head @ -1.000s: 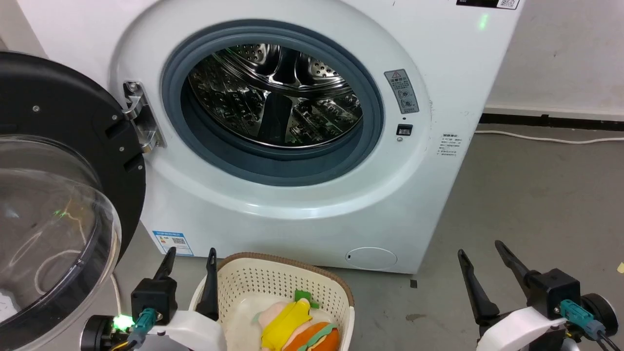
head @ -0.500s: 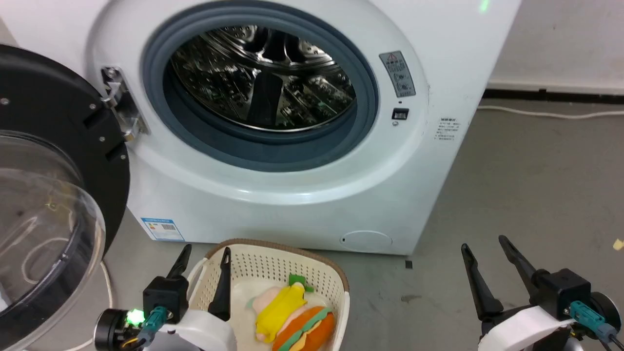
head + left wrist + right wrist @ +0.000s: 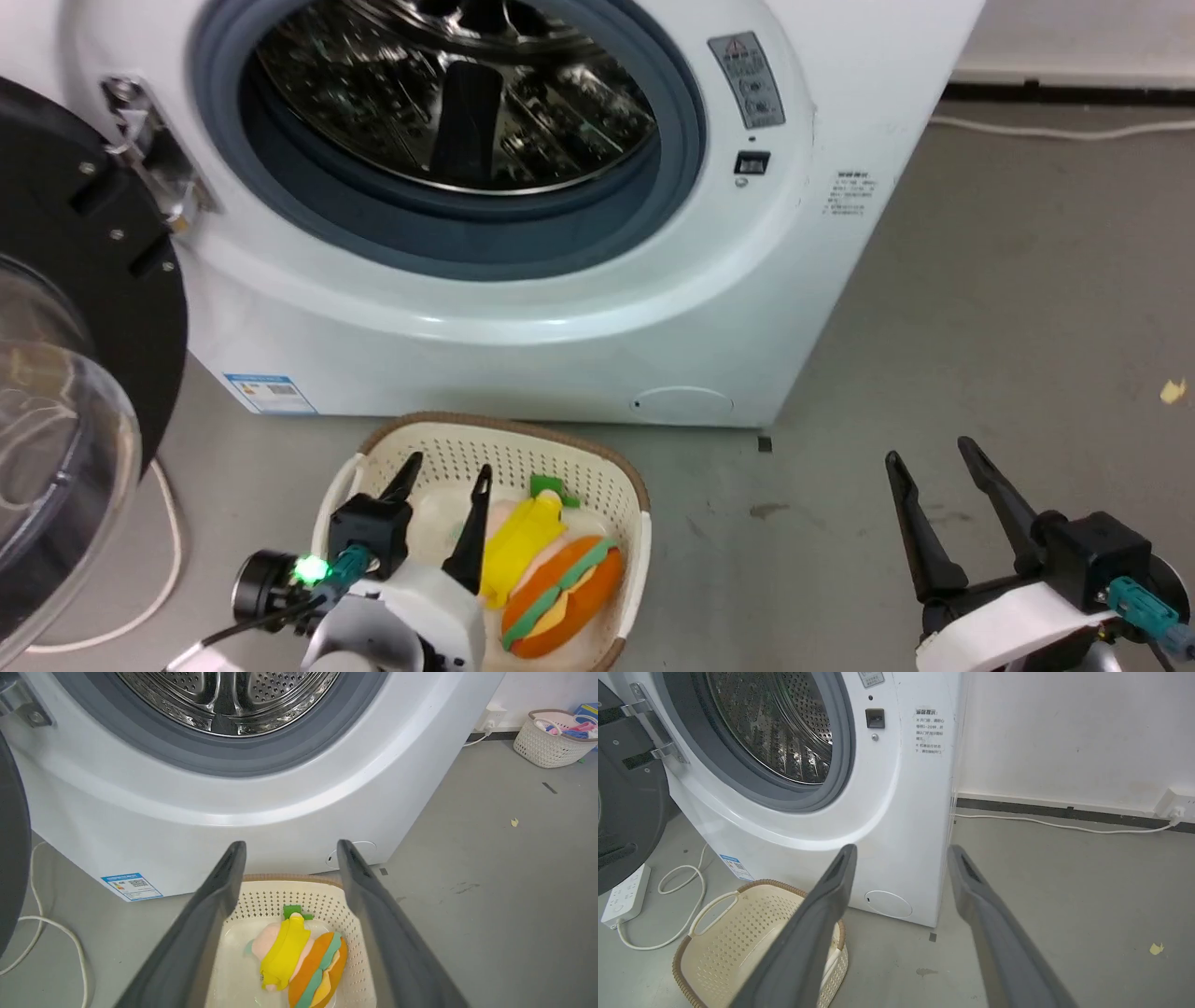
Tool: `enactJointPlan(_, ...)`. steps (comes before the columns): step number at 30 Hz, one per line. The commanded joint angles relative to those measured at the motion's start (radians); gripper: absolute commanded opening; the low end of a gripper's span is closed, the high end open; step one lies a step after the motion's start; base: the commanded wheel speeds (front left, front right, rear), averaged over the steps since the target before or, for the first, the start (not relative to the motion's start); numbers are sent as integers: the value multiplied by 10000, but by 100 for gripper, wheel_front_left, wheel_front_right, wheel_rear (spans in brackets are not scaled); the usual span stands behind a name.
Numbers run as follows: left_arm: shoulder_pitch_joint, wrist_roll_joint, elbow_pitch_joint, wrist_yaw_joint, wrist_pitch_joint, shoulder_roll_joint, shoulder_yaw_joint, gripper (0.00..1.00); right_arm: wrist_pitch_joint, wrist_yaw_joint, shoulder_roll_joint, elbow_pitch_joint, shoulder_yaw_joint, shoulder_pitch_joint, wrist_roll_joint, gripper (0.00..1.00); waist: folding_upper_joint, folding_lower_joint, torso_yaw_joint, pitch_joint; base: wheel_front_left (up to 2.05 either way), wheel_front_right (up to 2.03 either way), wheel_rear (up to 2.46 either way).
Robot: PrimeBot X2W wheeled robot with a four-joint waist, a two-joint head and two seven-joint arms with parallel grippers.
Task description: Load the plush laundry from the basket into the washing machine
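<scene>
The plush laundry [image 3: 551, 583] [image 3: 299, 963], with peach head, yellow garment and orange cushion, lies in the cream basket [image 3: 523, 448] [image 3: 275, 886] [image 3: 738, 933] on the floor before the washing machine [image 3: 523, 299] [image 3: 233, 812] [image 3: 896, 812]. Its black-rimmed door [image 3: 84, 280] hangs wide to the left, and the steel drum [image 3: 448, 93] is bare. My left gripper [image 3: 446, 469] [image 3: 289, 847] is open above the basket's left half, nothing between its fingers. My right gripper [image 3: 929, 453] [image 3: 901, 849] is open over bare floor to the right.
A white cable [image 3: 140, 597] [image 3: 42, 933] curls on the floor at the left, with a power strip [image 3: 623, 896] beside it. Another filled basket [image 3: 553, 737] stands far right by the wall. A cord [image 3: 1064, 826] runs along the skirting. Grey floor spreads to the right.
The head camera has tilted down, so washer and basket sit higher in view and more of the basket shows. My left gripper has moved right, over the basket's inside.
</scene>
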Motion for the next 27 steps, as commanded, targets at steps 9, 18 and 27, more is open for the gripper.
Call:
enactJointPlan(9, -1027, -414, 1288, -147, -257, 428, -857, 100, -271, 2, 0, -378, 64, -311, 458, 100, -1, -1, -408, 888, 0, 0, 0)
enactJointPlan(18, -2006, -843, 2580, -245, -91, 921, -1906, 100, -458, 3, 0, -750, 155, -418, 1050, 100, -1, -1, -782, 1826, 0, 0, 0)
enactJointPlan(27, -3026, -1873, 3561, -343, 171, 1575, -2804, 100, -646, 3, 0, -975, 319, -549, 1423, 100, -1, -1, -1111, 2852, 0, 0, 0)
